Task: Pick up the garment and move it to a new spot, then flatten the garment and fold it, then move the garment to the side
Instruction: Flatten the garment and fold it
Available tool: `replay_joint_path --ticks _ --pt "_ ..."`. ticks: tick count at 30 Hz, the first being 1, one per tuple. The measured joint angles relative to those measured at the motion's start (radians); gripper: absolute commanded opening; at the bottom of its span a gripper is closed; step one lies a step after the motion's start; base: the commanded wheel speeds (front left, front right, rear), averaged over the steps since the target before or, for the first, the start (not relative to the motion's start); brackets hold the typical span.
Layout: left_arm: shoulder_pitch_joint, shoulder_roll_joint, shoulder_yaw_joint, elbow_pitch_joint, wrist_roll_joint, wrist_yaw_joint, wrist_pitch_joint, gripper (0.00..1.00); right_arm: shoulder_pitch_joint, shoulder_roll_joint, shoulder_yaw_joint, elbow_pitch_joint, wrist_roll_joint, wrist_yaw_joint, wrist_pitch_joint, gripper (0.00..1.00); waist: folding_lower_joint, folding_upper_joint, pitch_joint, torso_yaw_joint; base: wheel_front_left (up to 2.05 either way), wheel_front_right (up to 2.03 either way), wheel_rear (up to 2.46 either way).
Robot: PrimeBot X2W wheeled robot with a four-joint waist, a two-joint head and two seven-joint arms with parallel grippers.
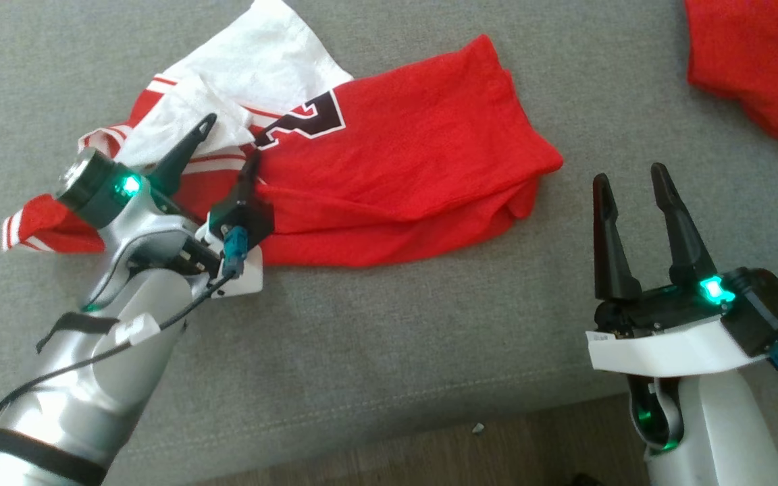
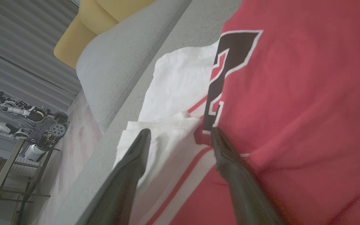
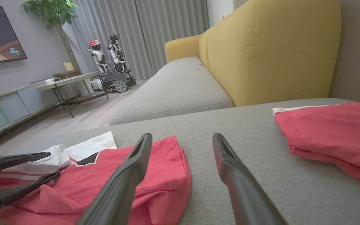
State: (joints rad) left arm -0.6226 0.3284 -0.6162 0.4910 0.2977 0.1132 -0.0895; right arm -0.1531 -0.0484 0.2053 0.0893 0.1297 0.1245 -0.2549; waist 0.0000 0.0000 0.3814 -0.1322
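At 9 o'clock in my head view the left gripper (image 1: 232,137) is spread wide, gripping nothing, with its tips over the white end of the garment (image 1: 402,155). The garment lies crumpled and partly doubled on the grey sofa cushion (image 1: 362,351), from 10 o'clock to centre. It has a red body, white sleeves, striped trim and a black white-edged numeral (image 1: 311,121), which looks like a 2. At 4 o'clock the right gripper (image 1: 631,174) hovers spread and empty, clear of the garment. A second red cloth (image 1: 754,61) sits at 2 o'clock.

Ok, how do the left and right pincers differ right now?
Left pincer reaches over the garment, straddling a white fold; right pincer sits over bare grey cushion, off the cloth. Left leans sideways; right points roughly up the head view. Both are open, empty.
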Motion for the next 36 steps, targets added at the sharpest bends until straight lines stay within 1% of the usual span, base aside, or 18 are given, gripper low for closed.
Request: replay_joint_path --ticks 6,7,8,9,10,15,17,18,21,24,26,28,30,32,33,34,35,36 --pt "-0.047 -0.004 -0.001 0.055 0.008 0.02 -0.007 1.0 -0.015 0.0 0.0 0.0 0.001 0.0 0.0 1.0 0.0 0.0 0.011 -0.013 0.0 0.0 0.0" --pt "-0.052 -0.005 -0.001 0.061 0.008 0.02 -0.01 0.97 -0.016 0.0 0.0 0.0 0.002 0.0 0.0 1.0 0.0 0.0 0.011 -0.013 0.0 0.0 0.0" --pt "-0.054 -0.008 -0.002 0.068 0.007 0.02 -0.016 0.43 -0.016 0.0 -0.001 0.0 0.003 0.0 0.0 1.0 0.0 0.0 0.01 -0.013 0.0 0.0 0.0" --pt "-0.054 -0.008 -0.002 0.068 0.007 0.02 -0.016 0.43 -0.016 0.0 -0.001 0.0 0.003 0.0 0.0 1.0 0.0 0.0 0.01 -0.013 0.0 0.0 0.0" --pt "-0.054 -0.016 -0.002 0.072 -0.003 0.02 -0.018 0.0 -0.016 0.0 -0.002 0.0 0.003 0.0 0.0 1.0 0.0 0.0 0.007 -0.011 0.0 0.0 0.0" --pt "-0.051 -0.028 0.001 0.051 -0.043 0.02 -0.049 0.0 -0.015 0.0 -0.008 0.0 0.002 0.0 0.0 1.0 0.0 0.0 -0.004 -0.001 0.0 0.0 0.0" --pt "-0.04 -0.035 0.016 0.015 -0.086 0.017 -0.077 0.0 -0.014 0.0 -0.009 0.003 0.002 0.0 0.0 1.0 0.0 0.0 -0.01 0.007 0.0 0.0 0.0" --pt "-0.029 -0.041 0.027 -0.007 -0.122 0.001 -0.087 0.0 -0.013 0.0 -0.009 0.006 0.002 0.0 0.0 1.0 0.0 0.0 -0.013 0.011 0.0 0.0 0.0" --pt "0.023 -0.051 0.05 -0.063 -0.227 -0.067 -0.099 0.0 -0.012 0.0 -0.012 0.017 0.002 0.0 0.0 1.0 0.0 0.0 -0.022 0.029 0.0 0.0 0.0" --pt "0.085 -0.043 0.066 -0.097 -0.314 -0.132 -0.106 0.0 -0.011 0.0 -0.012 0.024 0.0 0.0 0.0 1.0 0.0 0.0 -0.031 0.048 0.0 0.0 0.0" --pt "0.116 -0.033 0.063 -0.119 -0.356 -0.181 -0.106 0.0 -0.011 0.0 -0.012 0.024 -0.001 0.0 0.0 1.0 0.0 0.0 -0.035 0.058 0.0 0.0 0.0" --pt "0.137 -0.016 0.021 -0.151 -0.397 -0.223 -0.104 0.0 -0.011 0.0 -0.013 0.024 -0.001 0.0 0.0 1.0 0.0 0.0 -0.037 0.068 0.0 0.0 0.0" --pt "0.151 0.003 -0.033 -0.179 -0.407 -0.237 -0.088 0.0 -0.011 0.0 -0.012 0.025 -0.002 0.0 0.0 1.0 0.0 0.0 -0.037 0.076 0.0 0.0 0.0" --pt "0.159 0.022 -0.057 -0.2 -0.411 -0.238 -0.088 0.0 -0.011 0.0 -0.012 0.028 -0.002 0.0 0.0 1.0 0.0 0.0 -0.037 0.082 0.0 0.0 0.0" --pt "0.16 0.031 -0.059 -0.207 -0.409 -0.237 -0.09 0.25 -0.011 0.0 -0.012 0.029 -0.002 0.0 0.0 1.0 0.0 0.0 -0.037 0.084 0.0 0.0 0.0" --pt "0.16 0.042 -0.061 -0.213 -0.4 -0.236 -0.096 0.84 -0.011 0.0 -0.011 0.03 -0.002 0.0 0.0 1.0 0.0 0.0 -0.038 0.085 0.0 0.0 0.0" --pt "0.16 0.042 -0.061 -0.213 -0.4 -0.236 -0.096 1.0 -0.011 0.0 -0.011 0.03 -0.002 0.0 0.0 1.0 0.0 0.0 -0.038 0.085 0.0 0.0 0.0" --pt "0.16 0.049 -0.062 -0.219 -0.387 -0.225 -0.099 1.0 -0.011 0.0 -0.01 0.031 -0.002 0.0 0.0 1.0 0.0 0.0 -0.039 0.085 0.0 0.0 0.0"
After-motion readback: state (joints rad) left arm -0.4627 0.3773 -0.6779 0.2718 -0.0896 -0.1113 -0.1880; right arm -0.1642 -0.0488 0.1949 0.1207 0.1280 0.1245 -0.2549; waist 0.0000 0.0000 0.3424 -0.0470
